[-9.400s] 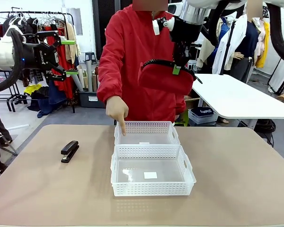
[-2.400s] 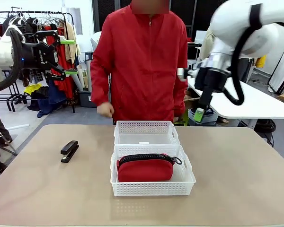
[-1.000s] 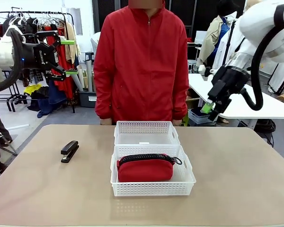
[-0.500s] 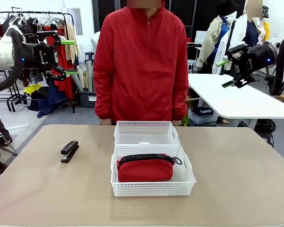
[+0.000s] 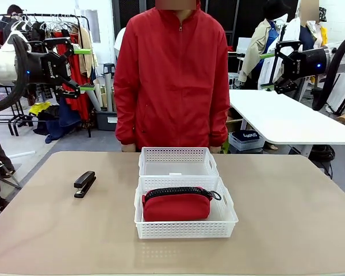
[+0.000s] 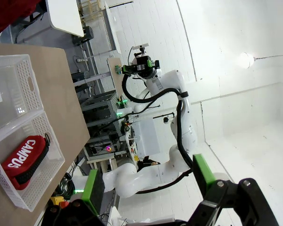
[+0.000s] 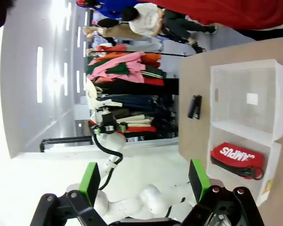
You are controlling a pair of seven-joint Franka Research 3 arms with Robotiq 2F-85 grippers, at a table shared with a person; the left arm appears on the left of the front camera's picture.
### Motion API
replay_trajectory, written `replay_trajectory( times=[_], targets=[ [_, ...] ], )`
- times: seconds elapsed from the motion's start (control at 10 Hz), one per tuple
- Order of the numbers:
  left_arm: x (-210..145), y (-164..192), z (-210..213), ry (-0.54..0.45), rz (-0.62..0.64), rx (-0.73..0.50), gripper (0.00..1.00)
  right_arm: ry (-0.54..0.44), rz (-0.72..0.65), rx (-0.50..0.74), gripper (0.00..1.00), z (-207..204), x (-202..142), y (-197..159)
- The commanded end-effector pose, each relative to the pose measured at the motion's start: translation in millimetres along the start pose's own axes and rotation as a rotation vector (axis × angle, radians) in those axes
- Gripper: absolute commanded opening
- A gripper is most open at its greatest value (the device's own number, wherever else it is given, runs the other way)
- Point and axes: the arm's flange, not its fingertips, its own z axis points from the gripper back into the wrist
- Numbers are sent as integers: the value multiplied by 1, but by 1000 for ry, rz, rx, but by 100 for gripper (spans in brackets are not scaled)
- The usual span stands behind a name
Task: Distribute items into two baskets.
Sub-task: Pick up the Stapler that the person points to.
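The red zippered pouch (image 5: pixel 176 206) lies inside the larger, nearer white basket (image 5: pixel 227 214); it also shows in the left wrist view (image 6: pixel 24 157) and the right wrist view (image 7: pixel 235 158). Behind it stands the smaller basket (image 5: pixel 177 155), holding nothing. A small black stapler (image 5: pixel 84 183) rests on the table at the left, seen too as the stapler (image 7: pixel 195 107). My left gripper (image 5: pixel 85 69) hangs open, high at the left, off the table. High at the right, my right gripper (image 5: pixel 268 71) is open with nothing in it.
A person in a red jacket (image 5: pixel 172 75) stands at the far edge behind the baskets, hands down by the table edge. The tan tabletop (image 5: pixel 293 218) has free room on both sides. A white table (image 5: pixel 287 121) stands behind at the right.
My right arm swung up and out to the right, turning its open gripper level. The pouch, earlier held in my right gripper, now lies in the nearer basket; the baskets, stapler and left arm have stayed put.
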Motion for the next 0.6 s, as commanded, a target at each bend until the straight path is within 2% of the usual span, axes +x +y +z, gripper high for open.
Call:
replay_trajectory(
  times=[0.0, 0.2, 0.5],
  targets=[
    [0, -2, 0, 1, -3, 0, 100, 28, 38, 66, 100, 1, 1, 4],
    [0, -2, 0, 1, -3, 0, 100, 52, 28, 127, 100, -1, -5, 2],
    [0, -2, 0, 1, -3, 0, 100, 22, 6, 126, 100, -2, -21, 5]
  ],
)
